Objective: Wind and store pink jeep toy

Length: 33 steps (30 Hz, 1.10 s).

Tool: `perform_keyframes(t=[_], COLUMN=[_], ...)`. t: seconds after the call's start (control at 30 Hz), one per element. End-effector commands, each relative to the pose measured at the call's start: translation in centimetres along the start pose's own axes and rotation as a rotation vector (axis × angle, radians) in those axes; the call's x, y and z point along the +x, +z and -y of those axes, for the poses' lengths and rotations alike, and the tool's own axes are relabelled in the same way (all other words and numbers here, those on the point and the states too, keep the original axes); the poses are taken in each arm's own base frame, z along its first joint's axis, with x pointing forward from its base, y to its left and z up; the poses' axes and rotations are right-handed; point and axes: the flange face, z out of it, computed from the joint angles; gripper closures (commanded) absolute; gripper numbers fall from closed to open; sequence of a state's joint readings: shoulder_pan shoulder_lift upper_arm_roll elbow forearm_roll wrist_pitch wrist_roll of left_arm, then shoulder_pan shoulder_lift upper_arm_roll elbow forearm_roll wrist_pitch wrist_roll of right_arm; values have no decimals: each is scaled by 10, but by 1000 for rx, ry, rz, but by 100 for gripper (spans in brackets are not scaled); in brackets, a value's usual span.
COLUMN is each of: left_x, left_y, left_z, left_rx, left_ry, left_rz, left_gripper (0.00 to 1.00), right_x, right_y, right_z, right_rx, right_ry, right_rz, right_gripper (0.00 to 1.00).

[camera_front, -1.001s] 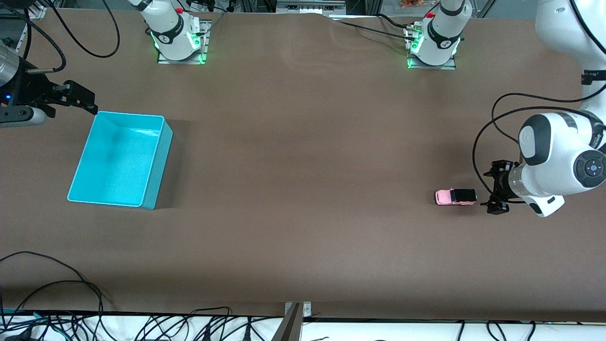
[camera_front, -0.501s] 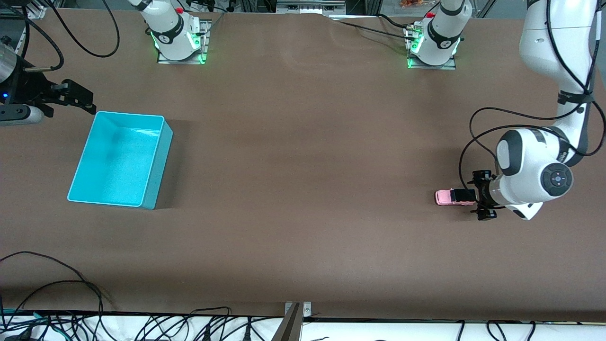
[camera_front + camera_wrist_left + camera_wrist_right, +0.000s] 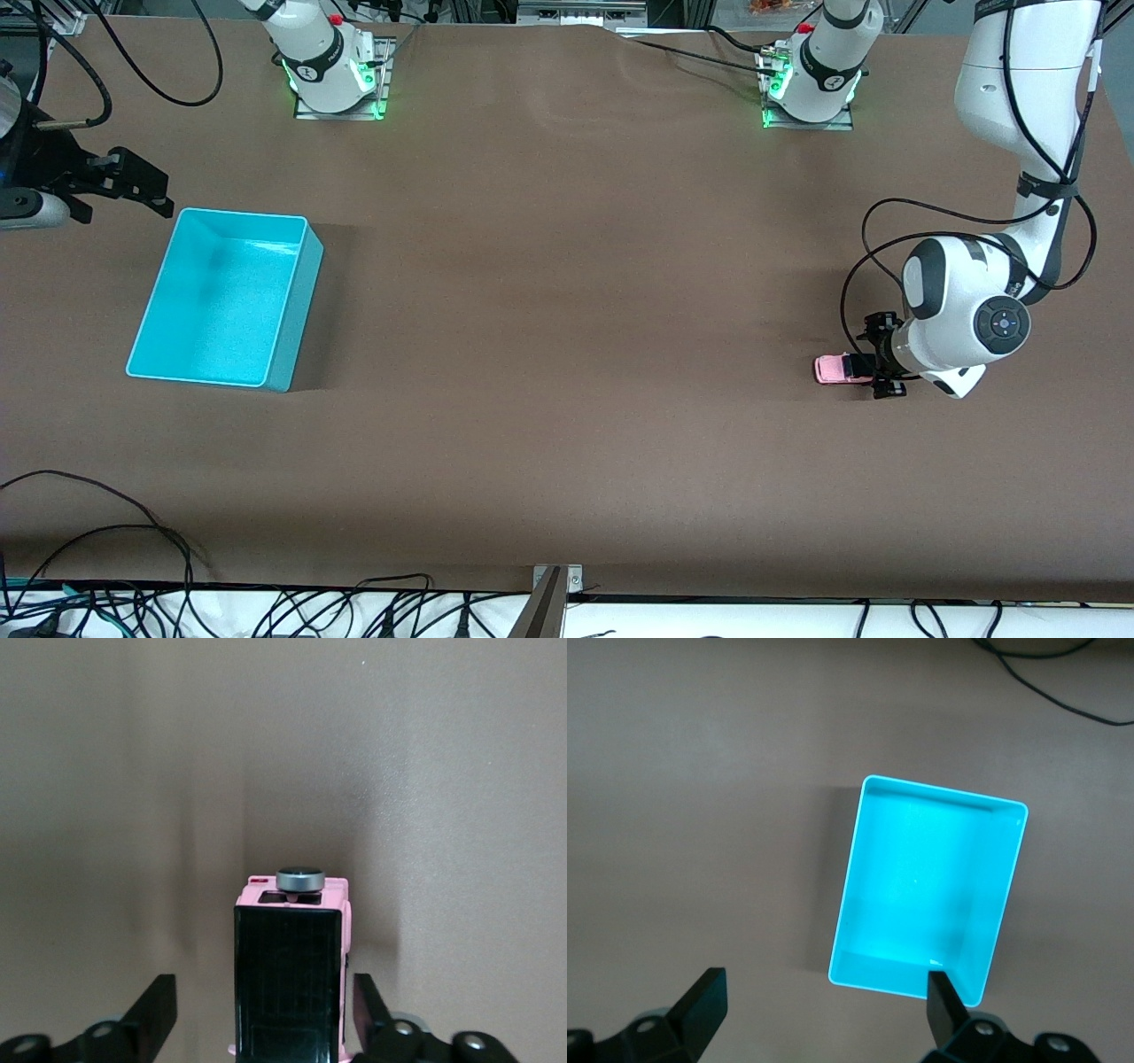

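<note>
The pink jeep toy point(image 3: 840, 369) sits on the counter point(image 3: 567, 354), well apart from the cyan bin point(image 3: 223, 299), toward the left arm's end. The left claw point(image 3: 877, 367) is low at the jeep's black-roofed end, one finger point(image 3: 156, 1010) on each side with gaps showing, so it is open and not yet gripping, seemingly lined up to pinch the body. The right claw point(image 3: 133, 183) waits open just beside the bin, leaving the way in clear.
</note>
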<state>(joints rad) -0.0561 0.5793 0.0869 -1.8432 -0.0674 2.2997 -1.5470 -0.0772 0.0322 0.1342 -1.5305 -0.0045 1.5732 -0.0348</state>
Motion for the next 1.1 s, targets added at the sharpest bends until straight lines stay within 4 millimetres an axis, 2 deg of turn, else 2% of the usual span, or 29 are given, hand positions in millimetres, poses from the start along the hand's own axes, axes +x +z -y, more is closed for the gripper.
perform_keyframes(t=[0.0, 0.13, 0.2, 0.27, 0.33, 0.43, 0.57, 0.77, 0.97, 1.07], left_x=[-2, -2, -3, -11, -17, -25, -53, -117, -158, -166], left_y=[-4, -8, -10, -17, -33, -41, -52, -38, -20, -12], left_z=[4, 2, 1, -1, -5, -3, 2, 17, 37, 46], left_rx=[-13, -19, -22, -34, -55, -51, -46, -16, 10, 10], left_ry=[-17, -17, -14, 3, 16, 28, 27, -1, -9, 8], left_rz=[12, 12, 11, 9, 2, 2, 2, -11, -26, -29], left_gripper=[57, 82, 88, 88, 88, 88, 88, 88, 88, 88], right_x=[4, 2, -1, -1, -1, -1, 0, -1, 0, 1], right_y=[1, 0, -4, -6, -7, -7, -8, -8, -4, -4], right_z=[-3, -3, -6, -6, -5, -5, -11, -16, -17, -18], right_rx=[4, -1, -31, -62, -74, -76, -81, -104, -118, -130], right_ry=[7, -5, -8, -14, -14, -9, 3, 9, 9, 7], right_rz=[-8, -3, -5, -5, -7, -8, -17, -11, 0, -6], right_gripper=[0, 0, 0, 0, 0, 0, 0, 0, 0, 0])
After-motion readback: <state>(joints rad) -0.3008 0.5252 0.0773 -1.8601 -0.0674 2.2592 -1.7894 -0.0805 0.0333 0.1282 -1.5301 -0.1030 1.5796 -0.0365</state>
